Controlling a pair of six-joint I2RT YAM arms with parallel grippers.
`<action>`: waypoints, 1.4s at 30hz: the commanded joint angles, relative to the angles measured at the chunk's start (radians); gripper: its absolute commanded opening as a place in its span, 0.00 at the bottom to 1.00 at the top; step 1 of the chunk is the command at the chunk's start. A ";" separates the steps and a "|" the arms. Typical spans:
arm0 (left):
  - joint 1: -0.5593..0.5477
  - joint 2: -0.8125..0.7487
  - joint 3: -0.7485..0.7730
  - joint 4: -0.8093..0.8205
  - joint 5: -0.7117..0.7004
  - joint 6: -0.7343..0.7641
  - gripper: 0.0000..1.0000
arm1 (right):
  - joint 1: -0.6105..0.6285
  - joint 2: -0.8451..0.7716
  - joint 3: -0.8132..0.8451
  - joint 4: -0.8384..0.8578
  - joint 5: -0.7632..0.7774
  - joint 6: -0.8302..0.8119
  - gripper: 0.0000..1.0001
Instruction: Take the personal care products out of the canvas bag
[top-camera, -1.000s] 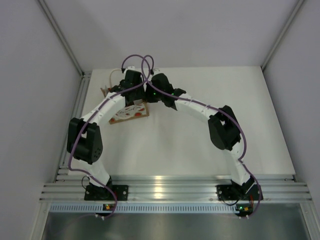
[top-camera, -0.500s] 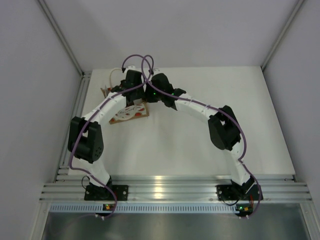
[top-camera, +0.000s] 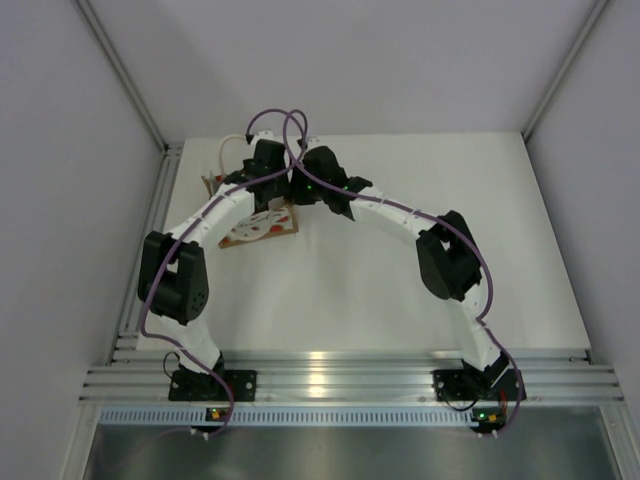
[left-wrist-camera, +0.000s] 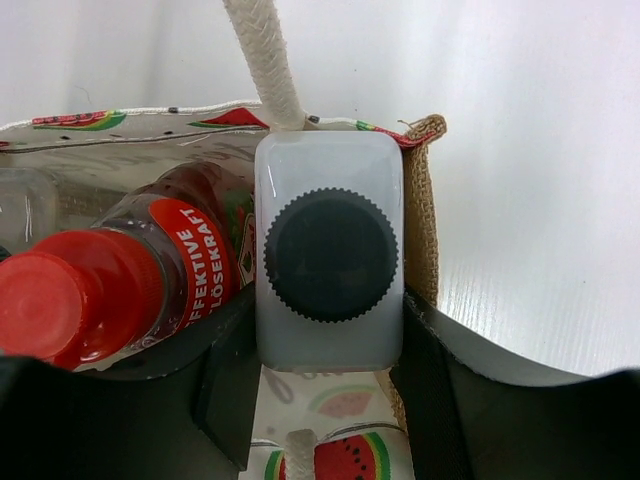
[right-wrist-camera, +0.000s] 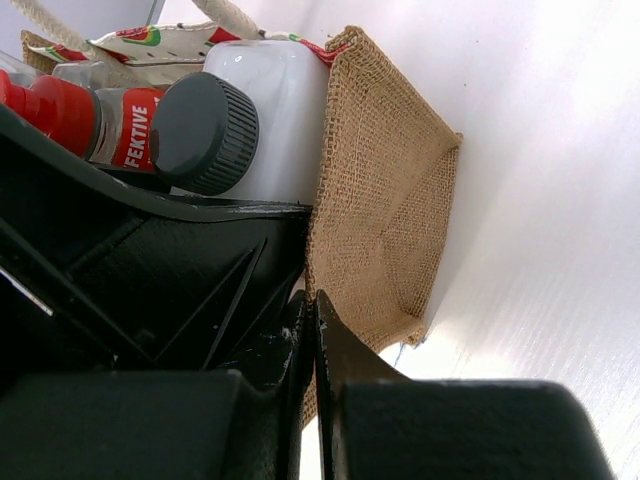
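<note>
The canvas bag (top-camera: 258, 226) stands at the table's far left, with watermelon-print sides and a burlap end (right-wrist-camera: 385, 190). In the left wrist view my left gripper (left-wrist-camera: 328, 345) is inside the bag, its fingers (left-wrist-camera: 228, 385) shut on either side of a white bottle (left-wrist-camera: 328, 175) with a dark round cap. A red bottle (left-wrist-camera: 110, 285) with a red cap leans beside it. A pale translucent bottle (left-wrist-camera: 22, 200) shows behind that. My right gripper (right-wrist-camera: 312, 315) is shut on the bag's burlap edge. The white bottle (right-wrist-camera: 280, 110) and the red bottle (right-wrist-camera: 60, 105) show there too.
A white rope handle (left-wrist-camera: 262, 60) rises from the bag's far rim just behind the white bottle. The left wall and rail (top-camera: 150, 230) run close beside the bag. Both wrists (top-camera: 290, 175) crowd together over the bag, with purple cables looping above them.
The left arm has shifted very slightly. The bag and the right arm stay where they were.
</note>
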 joint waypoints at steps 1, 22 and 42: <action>-0.021 0.013 0.044 0.097 -0.019 0.004 0.00 | 0.006 0.011 -0.025 -0.050 -0.042 -0.013 0.00; -0.100 -0.208 -0.103 0.304 -0.188 -0.027 0.00 | -0.005 0.011 -0.034 -0.021 -0.048 0.016 0.00; -0.127 -0.343 -0.097 0.321 -0.184 0.024 0.00 | -0.025 0.036 -0.021 -0.004 -0.072 0.053 0.00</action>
